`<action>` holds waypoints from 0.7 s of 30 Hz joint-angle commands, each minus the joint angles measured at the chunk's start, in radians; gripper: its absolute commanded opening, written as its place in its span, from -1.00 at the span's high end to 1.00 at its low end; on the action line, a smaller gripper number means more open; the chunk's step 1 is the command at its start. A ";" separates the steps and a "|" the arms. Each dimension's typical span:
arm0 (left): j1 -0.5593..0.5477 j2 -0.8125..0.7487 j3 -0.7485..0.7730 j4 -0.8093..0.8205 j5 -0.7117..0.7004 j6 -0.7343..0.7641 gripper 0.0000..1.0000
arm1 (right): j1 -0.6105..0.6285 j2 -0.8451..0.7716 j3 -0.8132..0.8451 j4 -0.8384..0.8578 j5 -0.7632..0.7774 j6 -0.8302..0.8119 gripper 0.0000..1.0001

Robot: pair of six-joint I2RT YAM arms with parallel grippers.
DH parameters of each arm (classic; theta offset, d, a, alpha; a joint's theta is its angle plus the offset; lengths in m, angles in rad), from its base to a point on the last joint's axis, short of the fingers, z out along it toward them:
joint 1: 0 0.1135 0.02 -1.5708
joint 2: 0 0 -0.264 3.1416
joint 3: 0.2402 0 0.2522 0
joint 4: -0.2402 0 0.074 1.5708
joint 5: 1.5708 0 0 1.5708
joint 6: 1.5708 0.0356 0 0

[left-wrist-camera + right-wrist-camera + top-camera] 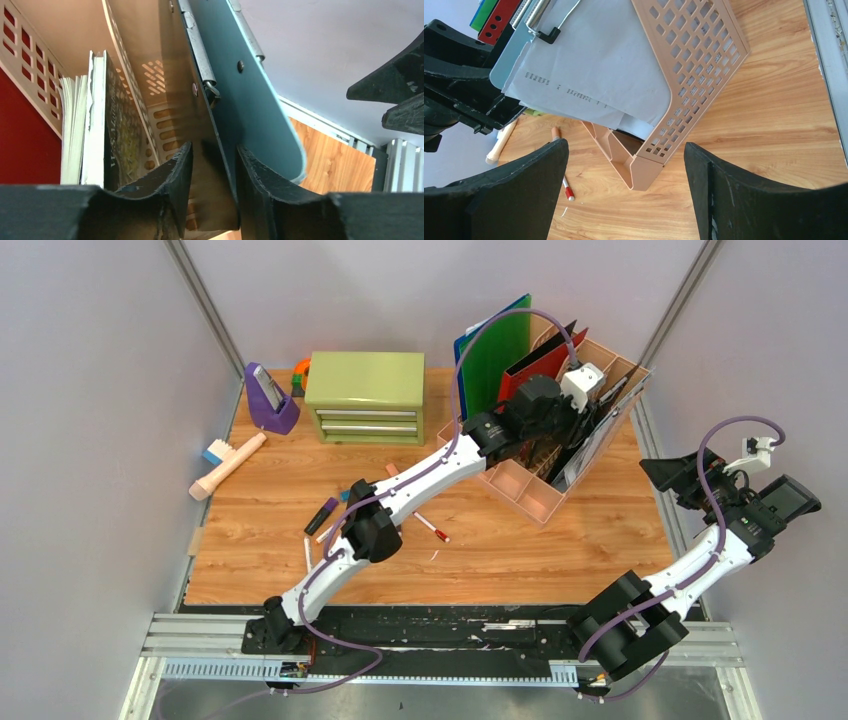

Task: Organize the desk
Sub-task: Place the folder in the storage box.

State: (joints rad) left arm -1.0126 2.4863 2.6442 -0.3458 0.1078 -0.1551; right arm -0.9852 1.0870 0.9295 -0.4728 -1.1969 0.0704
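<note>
The desk (560,550) is an orange-brown wood-grain top with a metal rail at its near edge. A peach file organizer (530,495) stands at its back right. My left gripper (598,402) points nearly level at the things in the organizer. In the left wrist view its jaws (214,147) stand apart around the edge of a dark brown clipboard, with a gap on the left side. The blue-grey clipboard (509,70) beside it carries white paper (589,60). My right gripper (655,472) hovers right of the organizer, wide open (624,147) and empty.
An olive-green drawer chest (365,395) and a purple holder (268,398) stand at the back left. A wooden brush (228,465), a purple marker (322,515) and a red-tipped pen (430,528) lie loose. Green (495,350) and red (540,360) folders and a book (120,125) stand in the organizer.
</note>
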 commanded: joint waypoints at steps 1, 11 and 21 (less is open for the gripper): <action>-0.011 -0.049 0.022 0.027 0.009 0.058 0.05 | -0.004 -0.004 -0.004 0.036 -0.035 -0.007 -0.73; -0.010 -0.199 -0.006 -0.070 0.026 0.147 -0.46 | -0.003 0.002 -0.007 0.036 -0.066 -0.008 -0.73; -0.010 -0.490 -0.304 -0.158 -0.095 0.393 -0.99 | 0.009 -0.050 -0.021 0.061 -0.114 -0.012 -0.85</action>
State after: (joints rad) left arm -1.0134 2.1559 2.4313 -0.4725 0.0818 0.1040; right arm -0.9840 1.0817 0.9257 -0.4679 -1.2522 0.0727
